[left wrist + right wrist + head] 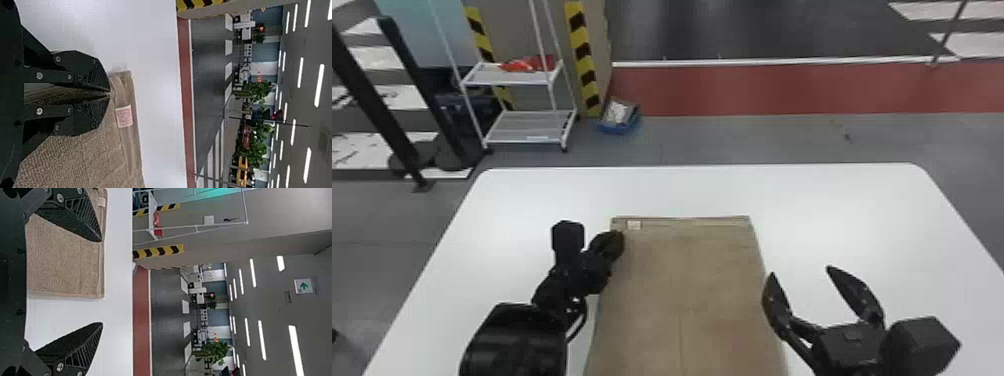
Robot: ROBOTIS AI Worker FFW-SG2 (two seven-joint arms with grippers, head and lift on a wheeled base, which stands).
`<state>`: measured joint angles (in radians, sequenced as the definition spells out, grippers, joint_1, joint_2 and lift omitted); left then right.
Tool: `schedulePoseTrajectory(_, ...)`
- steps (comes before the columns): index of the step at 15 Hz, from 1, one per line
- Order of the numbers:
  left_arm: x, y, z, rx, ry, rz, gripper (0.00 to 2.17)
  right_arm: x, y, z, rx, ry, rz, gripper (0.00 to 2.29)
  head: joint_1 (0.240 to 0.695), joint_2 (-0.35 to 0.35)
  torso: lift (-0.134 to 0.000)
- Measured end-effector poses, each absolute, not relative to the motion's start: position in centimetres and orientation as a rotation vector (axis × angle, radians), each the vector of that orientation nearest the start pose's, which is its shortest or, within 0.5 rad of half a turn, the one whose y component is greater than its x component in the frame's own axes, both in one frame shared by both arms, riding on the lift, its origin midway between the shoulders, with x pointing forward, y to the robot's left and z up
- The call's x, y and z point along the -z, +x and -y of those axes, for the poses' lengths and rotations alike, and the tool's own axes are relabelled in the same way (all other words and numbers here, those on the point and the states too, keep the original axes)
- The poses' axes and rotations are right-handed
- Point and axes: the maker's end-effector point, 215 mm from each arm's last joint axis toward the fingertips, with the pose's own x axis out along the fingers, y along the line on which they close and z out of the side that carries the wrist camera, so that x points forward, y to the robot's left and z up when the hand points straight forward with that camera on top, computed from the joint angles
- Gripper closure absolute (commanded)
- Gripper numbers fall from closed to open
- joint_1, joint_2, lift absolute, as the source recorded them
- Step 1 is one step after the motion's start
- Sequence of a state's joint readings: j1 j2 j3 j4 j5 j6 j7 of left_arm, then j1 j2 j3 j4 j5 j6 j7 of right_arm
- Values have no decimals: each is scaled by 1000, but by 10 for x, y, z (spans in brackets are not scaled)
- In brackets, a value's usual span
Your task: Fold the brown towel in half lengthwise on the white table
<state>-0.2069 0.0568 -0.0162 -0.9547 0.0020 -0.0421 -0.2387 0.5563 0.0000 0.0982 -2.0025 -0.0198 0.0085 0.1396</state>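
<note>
The brown towel (689, 280) lies flat on the white table (832, 210), its far edge straight and a small pale label near its far left corner. At the towel's left edge, close to that corner, my left gripper (618, 239) is shut on the towel; in the left wrist view the tips of my left gripper (110, 94) pinch a fold of the towel (78, 156) beside the label. My right gripper (799, 272) stands open at the towel's right edge, holding nothing. In the right wrist view my right gripper (102, 282) has its fingers wide apart, one over the towel (62, 262).
Beyond the table's far edge stand a white wheeled rack (517, 75) with red items on it and a blue bin (619, 117) on the floor. Striped yellow-black posts (583, 60) rise behind them. White tabletop extends on both sides of the towel.
</note>
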Motion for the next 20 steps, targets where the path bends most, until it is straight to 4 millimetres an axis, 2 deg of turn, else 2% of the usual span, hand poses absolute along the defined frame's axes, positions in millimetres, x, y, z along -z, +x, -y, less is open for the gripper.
schedulePoseTrajectory(2, 530, 594, -207, 227, 10, -363, 998, 385, 417, 143, -225, 78, -129, 130, 695, 70, -57)
schedulePoseTrajectory(3, 527, 593, -206, 228, 6, -355, 1102, 385, 418, 143, -225, 78, -129, 130, 695, 70, -57)
schedulePoseTrajectory(4, 523, 590, -206, 231, 3, -346, 1339, 385, 418, 143, -224, 78, -128, 130, 695, 70, -57)
schedulePoseTrajectory(7, 509, 577, -203, 233, -10, -324, 1362, 384, 420, 144, -222, 79, -126, 130, 695, 66, -57)
schedulePoseTrajectory(10, 486, 556, -187, 274, -50, -315, 1359, 383, 424, 153, -207, 75, -120, 130, 695, 49, -57)
schedulePoseTrajectory(11, 481, 548, -176, 292, -59, -325, 1359, 384, 427, 158, -199, 73, -126, 130, 695, 36, -57)
schedulePoseTrajectory(13, 467, 527, -142, 350, -67, -342, 1359, 387, 432, 171, -178, 71, -133, 130, 695, -25, -57)
schedulePoseTrajectory(16, 447, 496, -81, 443, -54, -339, 1359, 398, 436, 193, -142, 83, -143, 130, 695, -106, -57)
schedulePoseTrajectory(17, 447, 488, -64, 469, -49, -353, 1359, 402, 436, 200, -131, 89, -145, 130, 695, -158, -57)
schedulePoseTrajectory(20, 453, 462, -10, 550, -20, -423, 1325, 406, 437, 226, -89, 104, -146, 130, 695, -239, -57)
